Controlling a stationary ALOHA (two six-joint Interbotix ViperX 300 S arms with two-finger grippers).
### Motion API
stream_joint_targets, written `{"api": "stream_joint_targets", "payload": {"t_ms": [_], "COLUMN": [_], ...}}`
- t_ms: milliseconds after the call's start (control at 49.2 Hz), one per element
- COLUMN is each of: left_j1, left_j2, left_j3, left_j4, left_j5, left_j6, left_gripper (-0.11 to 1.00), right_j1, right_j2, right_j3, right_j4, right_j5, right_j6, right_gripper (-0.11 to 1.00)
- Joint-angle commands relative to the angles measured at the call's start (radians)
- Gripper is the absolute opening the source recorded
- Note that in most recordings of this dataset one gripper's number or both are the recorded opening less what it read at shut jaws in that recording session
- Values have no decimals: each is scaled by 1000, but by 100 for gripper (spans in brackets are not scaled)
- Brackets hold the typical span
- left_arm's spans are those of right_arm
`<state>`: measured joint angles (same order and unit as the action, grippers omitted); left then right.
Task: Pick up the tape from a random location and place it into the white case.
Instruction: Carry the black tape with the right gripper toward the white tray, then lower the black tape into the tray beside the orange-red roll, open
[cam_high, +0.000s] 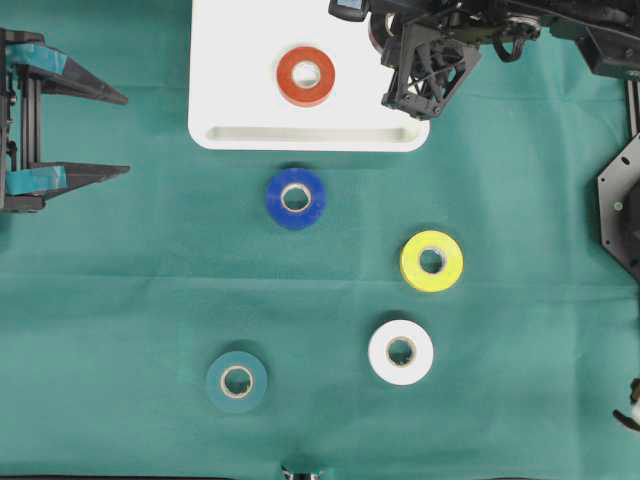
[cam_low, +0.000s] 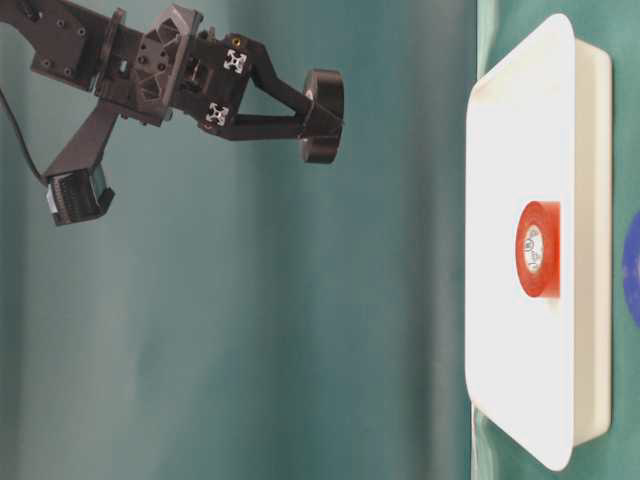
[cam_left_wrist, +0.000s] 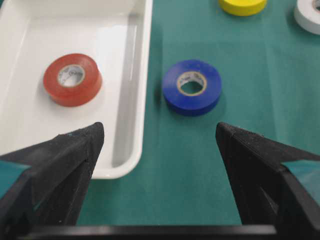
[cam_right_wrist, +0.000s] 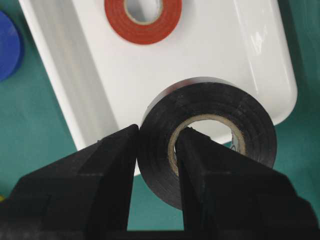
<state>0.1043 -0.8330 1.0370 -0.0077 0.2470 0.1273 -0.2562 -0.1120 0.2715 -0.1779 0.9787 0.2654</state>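
Black tape (cam_right_wrist: 207, 145), a glossy roll with a tan cardboard core and no legible label, hangs above the white case (cam_high: 240, 60), pinched through its wall by the right hand (cam_right_wrist: 157, 150), over the case corner away from the red roll (cam_high: 306, 76), while the left hand (cam_left_wrist: 159, 150) gapes empty.

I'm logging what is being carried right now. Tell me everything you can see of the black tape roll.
The black tape roll is a glossy black ring wound on a tan cardboard core. The right pincer grips it through one wall: one finger inside the core, the other outside. It hangs in the air above a corner of the white case, touching nothing else.
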Motion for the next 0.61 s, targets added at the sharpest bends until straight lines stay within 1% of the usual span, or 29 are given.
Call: {"api": "stream_joint_targets", "payload": {"t_ms": [0,467,589], "left_j1": [-2,-2,-2], "left_j2": [3,5,5], "left_j3": [-18,-18,-20], "left_j4": [-2,-2,-2], "left_j5": [-5,-5,-5], "left_j6": [0,0,0], "left_gripper": [99,99,99], "right_j1": [-3,-11,-12], "right_j2": [-14,87,115], "right_j3": [-5,77,103], "right_j4": [-2,-2,-3], "right_j5": [-17,-167,-222], "right_j6": [5,5,5], "right_gripper": [25,25,25]}}
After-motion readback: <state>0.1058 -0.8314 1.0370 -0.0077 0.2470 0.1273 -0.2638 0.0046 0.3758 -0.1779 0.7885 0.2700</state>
